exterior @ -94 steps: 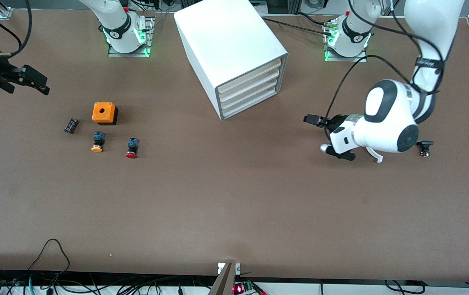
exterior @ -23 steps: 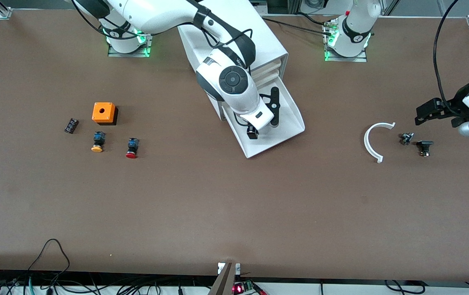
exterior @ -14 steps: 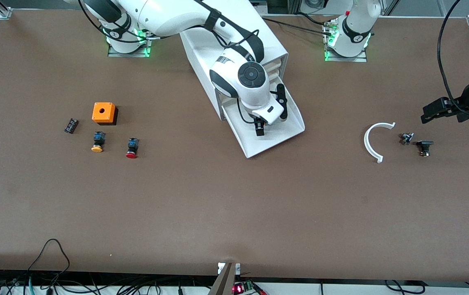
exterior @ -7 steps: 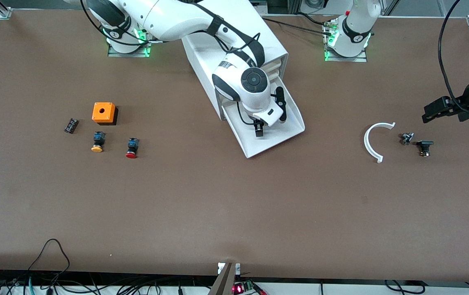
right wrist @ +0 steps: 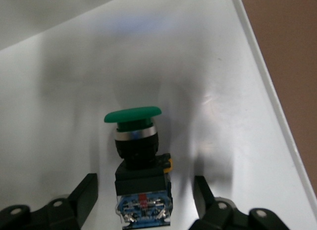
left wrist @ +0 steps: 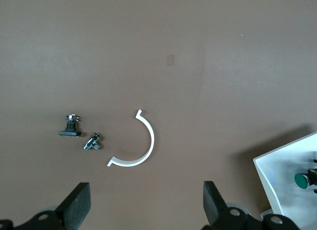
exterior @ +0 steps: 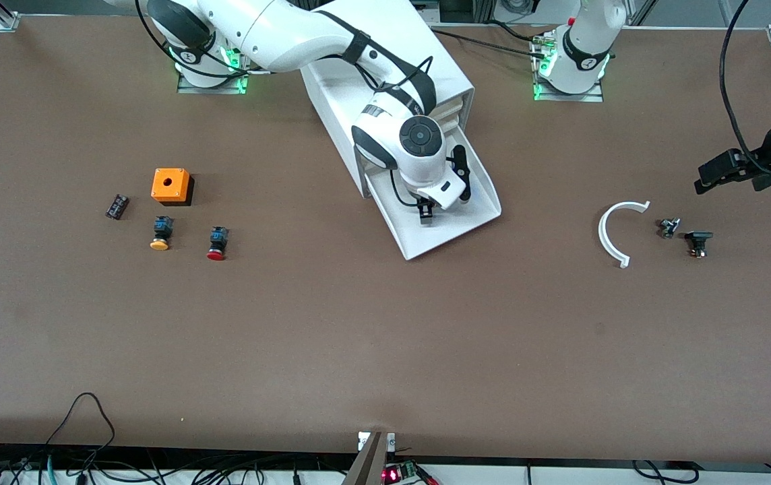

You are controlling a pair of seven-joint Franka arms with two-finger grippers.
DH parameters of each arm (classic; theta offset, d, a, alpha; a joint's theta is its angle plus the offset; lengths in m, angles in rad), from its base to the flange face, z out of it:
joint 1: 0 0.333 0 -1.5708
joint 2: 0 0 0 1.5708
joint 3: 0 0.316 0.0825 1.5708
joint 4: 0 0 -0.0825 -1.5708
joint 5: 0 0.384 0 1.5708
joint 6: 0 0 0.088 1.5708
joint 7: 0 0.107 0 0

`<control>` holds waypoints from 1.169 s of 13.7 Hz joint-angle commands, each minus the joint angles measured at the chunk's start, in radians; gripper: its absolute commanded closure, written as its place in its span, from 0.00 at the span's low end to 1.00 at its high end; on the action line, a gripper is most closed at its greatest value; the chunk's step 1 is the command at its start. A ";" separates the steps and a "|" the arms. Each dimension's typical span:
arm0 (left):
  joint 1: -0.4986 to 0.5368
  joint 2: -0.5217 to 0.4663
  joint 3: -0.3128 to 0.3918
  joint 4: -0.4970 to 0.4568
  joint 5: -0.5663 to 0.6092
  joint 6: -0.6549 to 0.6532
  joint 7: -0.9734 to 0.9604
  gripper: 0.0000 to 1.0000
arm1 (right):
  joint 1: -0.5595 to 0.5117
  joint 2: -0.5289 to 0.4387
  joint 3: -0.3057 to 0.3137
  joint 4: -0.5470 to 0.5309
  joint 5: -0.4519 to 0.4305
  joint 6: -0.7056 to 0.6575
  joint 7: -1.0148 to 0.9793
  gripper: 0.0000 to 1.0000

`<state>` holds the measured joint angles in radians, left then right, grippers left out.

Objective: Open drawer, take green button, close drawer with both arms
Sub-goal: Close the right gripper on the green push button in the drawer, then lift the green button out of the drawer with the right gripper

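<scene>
- No text, brand, number or sign readable anywhere on the bench (exterior: 385, 337).
- Arm bases (exterior: 577, 57) each carry a small round dark mark, too small to read.
- Right arm (exterior: 419, 101) has a dark band with pale lettering on the forearm; can't make it out.
- Button (right wrist: 141, 163) shows blue and red patches on its body in the right wrist view, no legible characters.
- Orange box (exterior: 171, 185), drawer (exterior: 449, 225), white arc piece (exterior: 608, 236): all unmarked.
</scene>
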<state>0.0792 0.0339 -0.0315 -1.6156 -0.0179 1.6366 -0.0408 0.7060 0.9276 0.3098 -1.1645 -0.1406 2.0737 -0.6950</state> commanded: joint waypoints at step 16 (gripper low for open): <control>-0.001 -0.019 -0.007 -0.026 -0.020 0.022 -0.004 0.00 | 0.007 -0.090 0.026 0.039 -0.102 -0.027 0.043 0.80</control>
<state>0.0755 0.0324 -0.0361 -1.6209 -0.0197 1.6445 -0.0529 0.7237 0.8946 0.3266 -1.1200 -0.2240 2.0730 -0.6973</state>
